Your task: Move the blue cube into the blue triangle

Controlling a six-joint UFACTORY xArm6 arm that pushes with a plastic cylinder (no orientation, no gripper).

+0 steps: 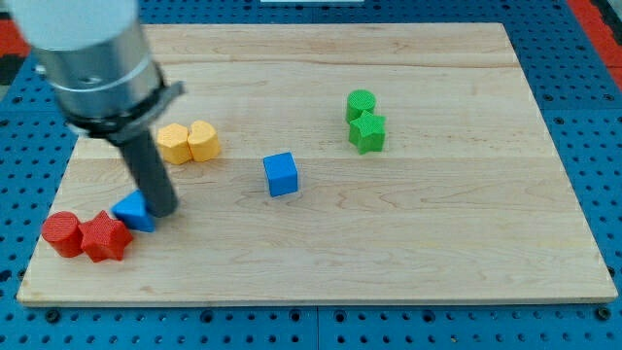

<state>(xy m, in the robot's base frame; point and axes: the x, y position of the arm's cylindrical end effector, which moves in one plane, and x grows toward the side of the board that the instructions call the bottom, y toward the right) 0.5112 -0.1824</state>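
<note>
The blue cube [281, 174] sits near the middle of the wooden board [408, 243]. The blue triangle [134, 210] lies at the view's left, touching a red star block [105, 236]. My tip [163, 211] rests on the board right beside the blue triangle, on its right side, apparently touching it. The blue cube is well to the right of my tip and slightly higher in the view. The arm's grey body [92, 58] hangs over the top left.
A red cylinder [62, 233] sits left of the red star. Two yellow blocks [189, 142] lie side by side above my tip. A green cylinder [361, 103] and a green star [367, 131] stand at the upper right. Blue pegboard surrounds the board.
</note>
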